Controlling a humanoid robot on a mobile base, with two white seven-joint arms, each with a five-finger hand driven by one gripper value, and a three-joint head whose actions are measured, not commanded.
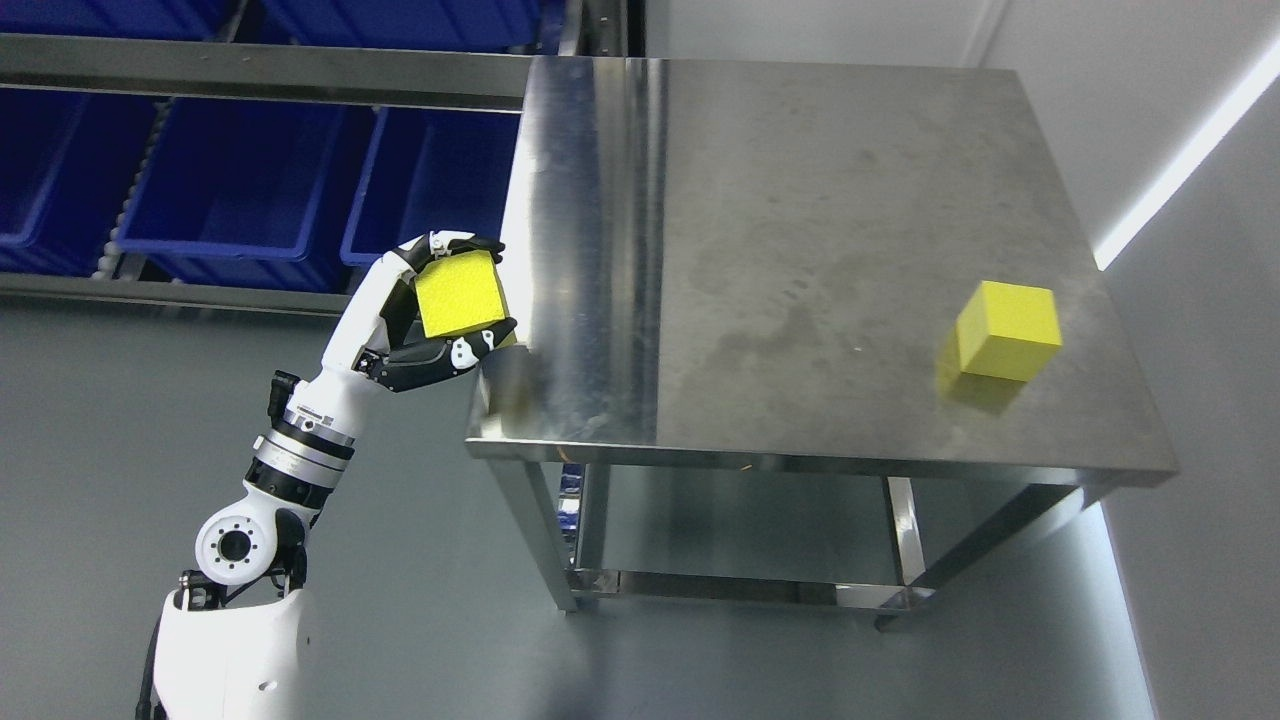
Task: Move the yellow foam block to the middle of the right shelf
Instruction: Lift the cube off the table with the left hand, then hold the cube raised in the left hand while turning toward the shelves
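Note:
My left hand is shut on a yellow foam block. It holds the block in the air just off the left edge of the steel table. A second yellow foam block sits on the table top near its right edge. The left arm comes up from the lower left. My right hand does not show.
Blue bins stand on a rack at the upper left, behind my left hand. The table has lower steel bars between its legs. A white wall runs along the right. Grey floor lies in front and to the left.

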